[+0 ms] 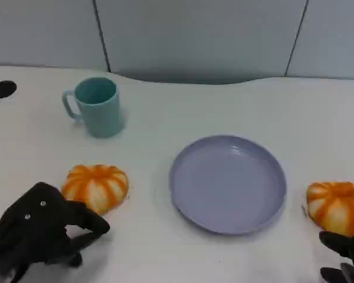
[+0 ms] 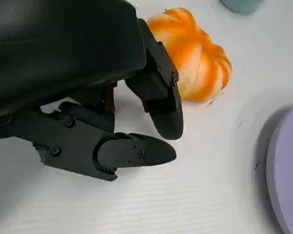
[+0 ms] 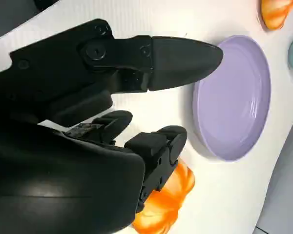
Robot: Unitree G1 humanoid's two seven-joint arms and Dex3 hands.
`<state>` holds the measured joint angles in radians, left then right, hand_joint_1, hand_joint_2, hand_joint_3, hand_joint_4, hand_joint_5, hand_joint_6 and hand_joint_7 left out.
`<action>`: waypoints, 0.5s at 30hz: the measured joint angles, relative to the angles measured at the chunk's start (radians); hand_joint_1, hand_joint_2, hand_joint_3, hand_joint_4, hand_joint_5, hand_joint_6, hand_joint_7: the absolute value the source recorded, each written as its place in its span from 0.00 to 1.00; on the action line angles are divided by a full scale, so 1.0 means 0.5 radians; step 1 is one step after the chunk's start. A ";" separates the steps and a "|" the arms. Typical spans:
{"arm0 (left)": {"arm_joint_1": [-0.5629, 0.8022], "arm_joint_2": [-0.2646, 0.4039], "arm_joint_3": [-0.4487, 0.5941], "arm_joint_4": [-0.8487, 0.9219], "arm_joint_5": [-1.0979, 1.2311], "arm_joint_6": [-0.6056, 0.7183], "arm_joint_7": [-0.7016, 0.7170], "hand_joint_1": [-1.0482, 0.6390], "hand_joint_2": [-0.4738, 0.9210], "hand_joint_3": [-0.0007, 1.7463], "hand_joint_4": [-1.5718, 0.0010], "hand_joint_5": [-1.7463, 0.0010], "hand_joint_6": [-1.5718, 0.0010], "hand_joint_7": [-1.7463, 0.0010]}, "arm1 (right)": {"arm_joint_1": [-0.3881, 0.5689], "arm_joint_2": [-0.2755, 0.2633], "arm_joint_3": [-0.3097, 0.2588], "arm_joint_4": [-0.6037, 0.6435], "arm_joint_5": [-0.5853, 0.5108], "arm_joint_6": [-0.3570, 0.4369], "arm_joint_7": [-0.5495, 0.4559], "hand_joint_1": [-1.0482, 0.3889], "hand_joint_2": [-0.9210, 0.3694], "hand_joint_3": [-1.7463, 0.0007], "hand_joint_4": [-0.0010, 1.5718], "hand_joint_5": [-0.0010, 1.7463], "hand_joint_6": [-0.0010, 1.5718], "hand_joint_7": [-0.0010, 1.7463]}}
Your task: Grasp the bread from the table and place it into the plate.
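Left hand [image 1: 38, 233] rests open-fingered and empty on the white counter [image 1: 183, 253], near-left of the orange pumpkin-shaped bread [image 1: 96, 186]; round lilac plate [image 1: 228, 183] lies right.

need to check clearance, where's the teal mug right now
In the head view the teal mug stands at the table's far left, behind the left bread and apart from the plate.

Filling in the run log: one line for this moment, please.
left hand open beside left bread | right hand open by right bread | plate empty
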<state>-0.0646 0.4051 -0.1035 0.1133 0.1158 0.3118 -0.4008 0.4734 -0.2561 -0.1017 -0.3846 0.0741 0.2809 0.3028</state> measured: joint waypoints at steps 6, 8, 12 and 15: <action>0.000 0.002 0.002 0.010 -0.002 -0.035 0.000 0.34 1.00 0.23 0.66 0.16 0.59 0.53 | 0.005 0.000 0.001 -0.031 0.002 0.018 0.000 0.37 0.00 0.72 0.41 0.00 0.31 0.01; 0.001 0.003 0.004 0.009 -0.003 -0.026 -0.001 0.34 1.00 0.23 0.66 0.16 0.59 0.52 | 0.005 0.003 0.001 -0.032 0.005 0.021 0.000 0.37 0.00 0.72 0.41 0.00 0.31 0.00; 0.001 0.006 0.006 0.006 -0.004 0.001 -0.007 0.34 1.00 0.23 0.66 0.16 0.59 0.52 | 0.000 0.005 0.001 -0.036 0.008 0.042 0.000 0.37 0.00 0.72 0.41 0.00 0.31 0.00; 0.001 0.006 0.007 0.006 -0.005 0.005 -0.007 0.35 1.00 0.23 0.66 0.15 0.60 0.51 | -0.008 0.005 0.001 -0.034 0.006 0.037 0.001 0.37 0.00 0.72 0.41 0.00 0.30 0.00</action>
<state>-0.0643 0.4083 -0.1000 0.1162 0.1133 0.3144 -0.4043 0.4691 -0.2537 -0.1011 -0.4016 0.0772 0.2992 0.3031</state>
